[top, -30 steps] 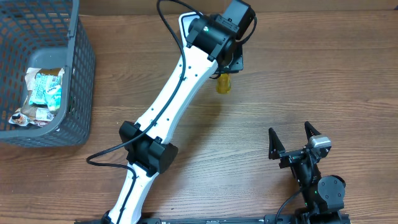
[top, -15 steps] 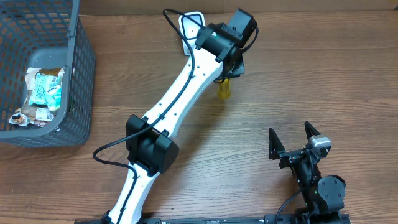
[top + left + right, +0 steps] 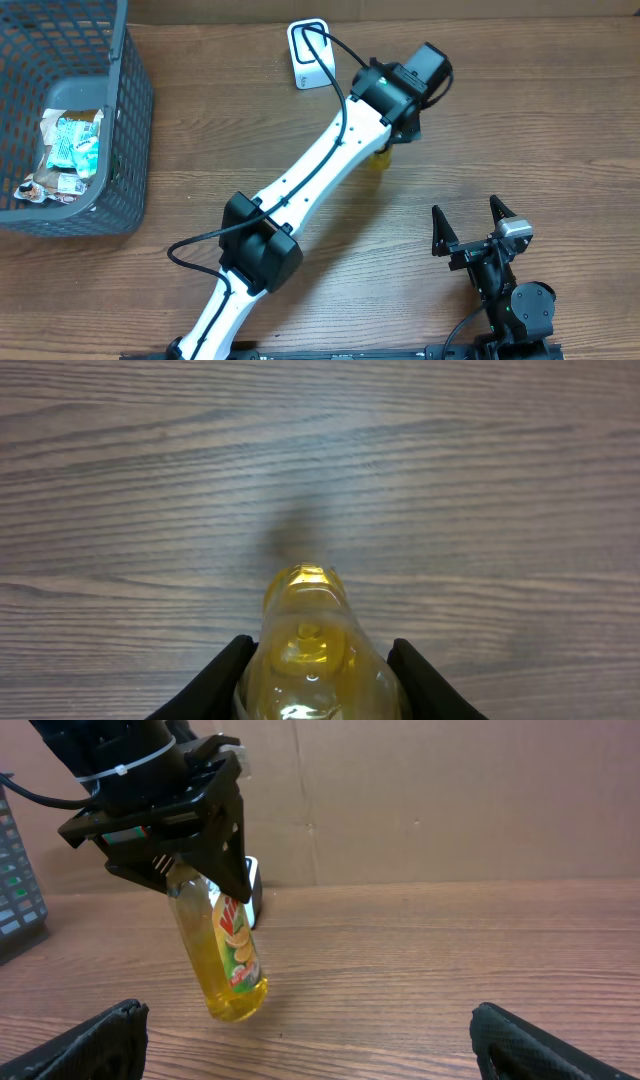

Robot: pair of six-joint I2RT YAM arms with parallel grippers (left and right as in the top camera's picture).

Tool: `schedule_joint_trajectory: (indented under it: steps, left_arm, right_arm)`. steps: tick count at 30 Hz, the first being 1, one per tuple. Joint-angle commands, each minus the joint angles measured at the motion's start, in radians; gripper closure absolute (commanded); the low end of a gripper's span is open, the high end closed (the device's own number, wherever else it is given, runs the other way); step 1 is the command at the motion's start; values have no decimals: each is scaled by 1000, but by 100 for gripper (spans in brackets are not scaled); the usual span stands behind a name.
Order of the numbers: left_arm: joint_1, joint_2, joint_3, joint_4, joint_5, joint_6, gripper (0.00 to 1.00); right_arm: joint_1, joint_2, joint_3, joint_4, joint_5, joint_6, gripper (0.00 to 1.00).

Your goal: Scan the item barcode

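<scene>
— What are the fingers (image 3: pixel 225 680) of the left gripper (image 3: pixel 190 850) doing?
— They are clamped on the yellow bottle (image 3: pixel 232 965), one black finger on each side of its upper part; the bottle hangs down from them, a bit tilted, with its round bottom lowest.
— Is the bottle on the table (image 3: pixel 520 120)?
— Its bottom is close to the wood; I cannot tell if it touches; the label with green and red on it faces the right wrist camera.
— What is near it?
— The white scanner (image 3: pixel 310 68) stands behind it, near the back edge of the table.
— And the right gripper (image 3: pixel 470 232)?
— Its fingers are wide apart and hold nothing; it sits at the front of the table, well apart from the bottle.
— Anything else?
— A grey basket (image 3: pixel 130 120) stands far off to the left, with packets (image 3: pixel 72 145) inside.
</scene>
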Motion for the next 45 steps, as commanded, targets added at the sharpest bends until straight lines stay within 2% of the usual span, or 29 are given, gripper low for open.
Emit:
schedule_joint_trajectory:
  steps: [1,25,45]
  left_arm:
    - [-16,2,1,3,-40,-18,79]
    - [-45,7,-14,-3,-40,-18,80]
    - [-46,7,-213,133,-40,-8,78]
  right_arm:
    - [-4,-9,-11,3,5,-1,0]
    - [-4,-9,-11,3,5,-1,0]
    - [-4,-9,-11,3,5,-1,0]
